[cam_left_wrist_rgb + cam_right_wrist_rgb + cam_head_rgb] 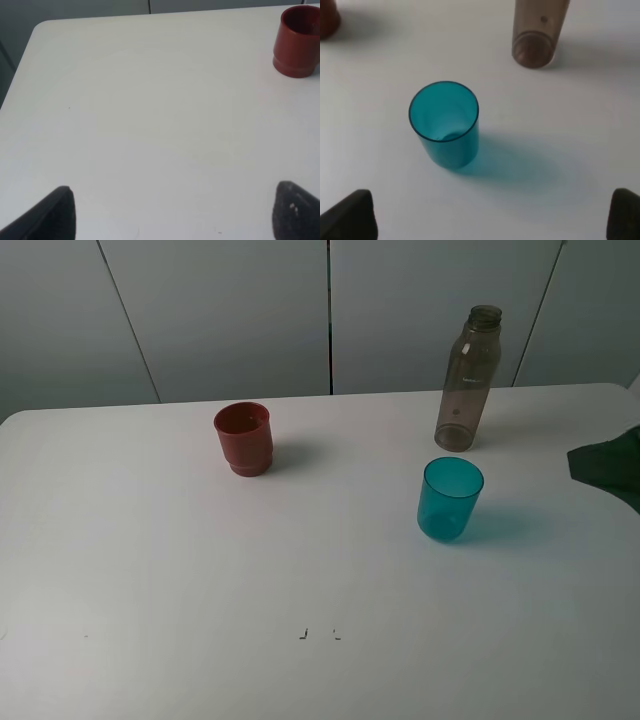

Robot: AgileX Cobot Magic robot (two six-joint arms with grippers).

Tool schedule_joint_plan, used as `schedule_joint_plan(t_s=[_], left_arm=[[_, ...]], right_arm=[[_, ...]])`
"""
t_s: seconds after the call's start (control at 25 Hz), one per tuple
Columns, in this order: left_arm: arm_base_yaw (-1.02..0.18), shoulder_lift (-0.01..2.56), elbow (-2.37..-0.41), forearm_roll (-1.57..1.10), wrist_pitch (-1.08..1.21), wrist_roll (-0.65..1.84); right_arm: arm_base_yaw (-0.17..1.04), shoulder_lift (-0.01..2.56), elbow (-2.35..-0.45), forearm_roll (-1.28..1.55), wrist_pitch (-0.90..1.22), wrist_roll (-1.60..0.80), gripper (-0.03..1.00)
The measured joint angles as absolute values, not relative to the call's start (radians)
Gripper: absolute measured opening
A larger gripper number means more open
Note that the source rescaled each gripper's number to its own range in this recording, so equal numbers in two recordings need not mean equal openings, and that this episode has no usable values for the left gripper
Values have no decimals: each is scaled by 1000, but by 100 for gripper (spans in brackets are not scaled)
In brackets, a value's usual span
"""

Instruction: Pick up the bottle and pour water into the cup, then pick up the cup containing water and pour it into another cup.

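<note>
Clearly nothing is grasped yet: the right gripper (492,212) hangs with jaws spread wide and empty, the teal cup (446,124) just ahead of it and the bottle (536,35) farther ahead, upright. The left gripper (172,212), likewise spread, has the red cup (299,41) well ahead. The next move probably requires reaching past the teal cup to the bottle's body.
</note>
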State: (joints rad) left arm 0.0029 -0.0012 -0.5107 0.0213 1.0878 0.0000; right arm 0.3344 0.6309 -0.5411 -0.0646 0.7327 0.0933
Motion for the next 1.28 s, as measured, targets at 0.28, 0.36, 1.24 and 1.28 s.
schedule_joint_plan(t_s=[0.28,0.36,1.24,1.28], left_arm=[[3,-1,-511,21,1088,0],[3,-1,-511,21,1088,0],[3,-1,-511,21,1088,0],[3,-1,-511,21,1088,0]], right_arm=[[334,373,-552,-61,1018,93,100],[334,308,-552,-52,1080,93,100],[334,4,-513,11,1100,89,100],[334,4,-513,11,1098,89,100]])
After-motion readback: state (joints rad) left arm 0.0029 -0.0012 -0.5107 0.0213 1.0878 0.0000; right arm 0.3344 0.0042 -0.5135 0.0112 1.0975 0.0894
